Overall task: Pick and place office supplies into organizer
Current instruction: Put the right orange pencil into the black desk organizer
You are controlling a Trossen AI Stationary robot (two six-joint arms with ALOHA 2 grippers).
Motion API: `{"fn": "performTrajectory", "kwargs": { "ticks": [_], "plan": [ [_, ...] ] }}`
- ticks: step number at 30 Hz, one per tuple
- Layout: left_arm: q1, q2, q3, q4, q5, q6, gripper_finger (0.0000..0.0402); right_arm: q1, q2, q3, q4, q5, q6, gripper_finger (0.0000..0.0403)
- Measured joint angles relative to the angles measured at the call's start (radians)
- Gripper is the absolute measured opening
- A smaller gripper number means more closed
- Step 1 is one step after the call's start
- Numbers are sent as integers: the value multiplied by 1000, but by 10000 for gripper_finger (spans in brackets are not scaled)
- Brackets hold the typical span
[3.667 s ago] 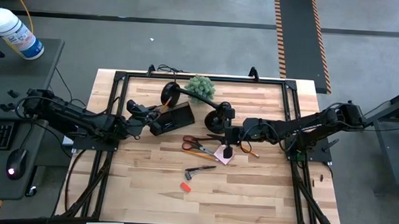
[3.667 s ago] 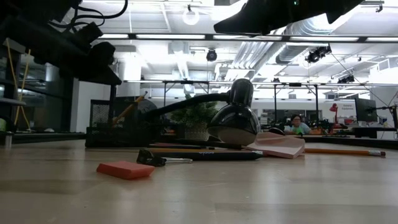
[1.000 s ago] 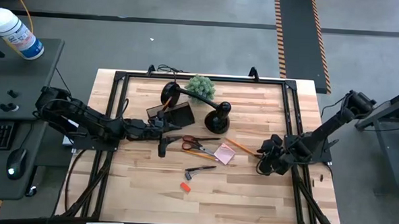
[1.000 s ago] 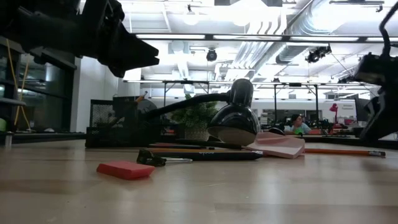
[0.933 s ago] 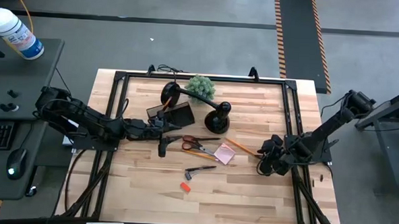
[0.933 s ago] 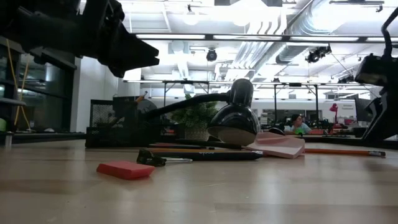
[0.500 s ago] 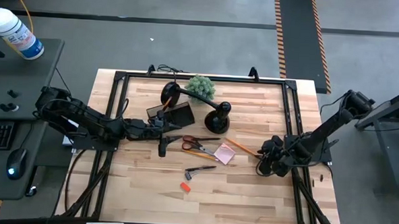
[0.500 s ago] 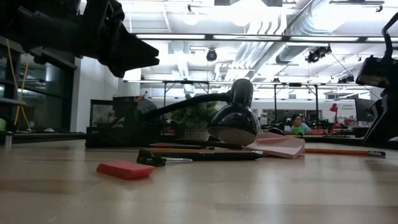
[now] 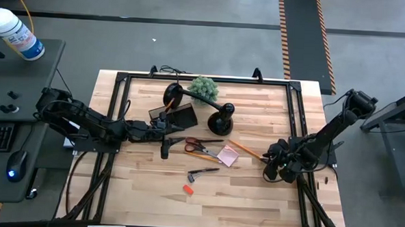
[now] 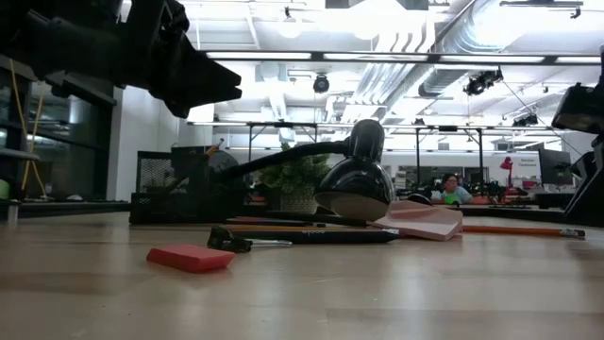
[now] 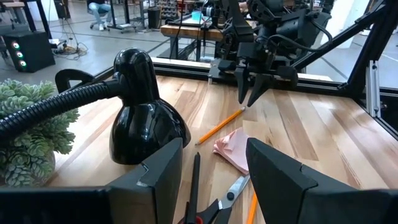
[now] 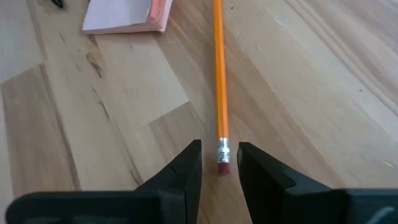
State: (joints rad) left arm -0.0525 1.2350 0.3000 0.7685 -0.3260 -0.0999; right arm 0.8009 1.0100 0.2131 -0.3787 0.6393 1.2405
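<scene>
High view: the organizer [image 9: 176,116] sits at the back left of the table [image 9: 253,205], just beside the lamp [image 9: 221,119] and in front of the plant [image 9: 204,87]; its compartments cannot be made out from above. The loose supplies lie in front of it on the bare wood: scissors [image 9: 198,147], pink pad [image 9: 227,156], pencil [image 9: 245,149], black tool [image 9: 201,174] and red block [image 9: 187,189].

The low view shows the organizer [image 10: 179,194] as a dark mesh box to the left of the lamp's head [image 10: 355,192], and the scissors are hard to pick out there, though the block [image 10: 191,257] is plain in front and the pencil [image 10: 514,229] stretches off to one side.

The right gripper [image 12: 219,163] hangs low at the pencil's eraser end. Only its wrist view shows this closely: the jaws stand spread, one on each side of the eraser, not pinching it, with the pad [image 12: 129,15] cut off at the picture's edge. From above this gripper [image 9: 271,166] is a dark blur near the table's right rail.

The left gripper [image 9: 164,149] is over the table just beside the scissors' handles and in front of the organizer. Its wrist view shows the jaws spread and empty, the scissors [image 11: 225,196] partly cut off between them, and the right gripper [image 11: 250,94] farther off, above the pencil [image 11: 219,126].
</scene>
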Motion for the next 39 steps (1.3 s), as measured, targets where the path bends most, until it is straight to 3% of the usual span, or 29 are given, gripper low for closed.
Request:
{"fn": "performTrajectory", "kwargs": {
  "ticks": [23,27,33,39],
  "plan": [
    [0,0,0,0,-1,2,168,0,86,1,29,-26,28,93],
    [0,0,0,1,-1,1,168,0,118,4,41,-25,41,74],
    [0,0,0,2,-2,-1,168,0,138,5,58,-37,40,12],
    [0,0,0,20,-2,-2,168,0,140,6,70,-33,14,7]
  ]
}}
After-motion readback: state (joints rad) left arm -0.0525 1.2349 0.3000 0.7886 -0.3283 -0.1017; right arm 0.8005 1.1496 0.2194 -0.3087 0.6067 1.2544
